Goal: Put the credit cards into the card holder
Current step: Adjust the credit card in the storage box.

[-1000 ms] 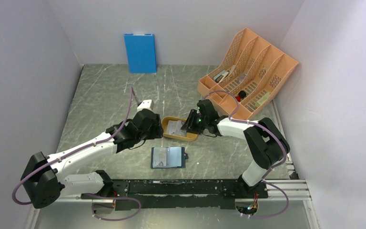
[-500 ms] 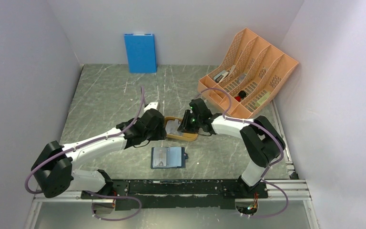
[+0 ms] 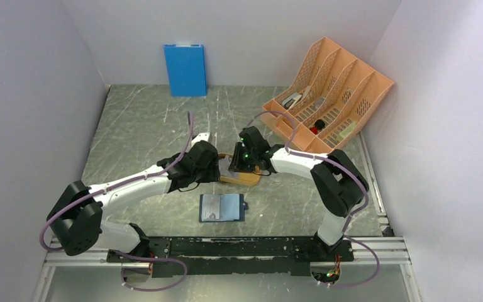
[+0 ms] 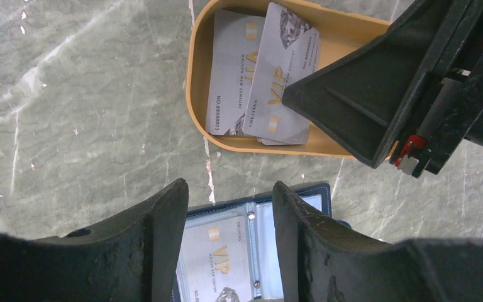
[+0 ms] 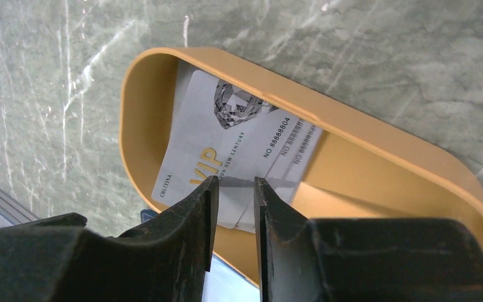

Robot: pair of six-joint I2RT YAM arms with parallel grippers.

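Marbled tabletop is lying bare around the orange tray, credit cards crosswise inside under the right gripper with slightly parted jaws, the released left gripper hovering over the unfolded card holder.

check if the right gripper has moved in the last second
Yes. In the top view the right gripper has shifted left along the orange tray, which has stayed put: from over the tray's right end to over its middle and left part.
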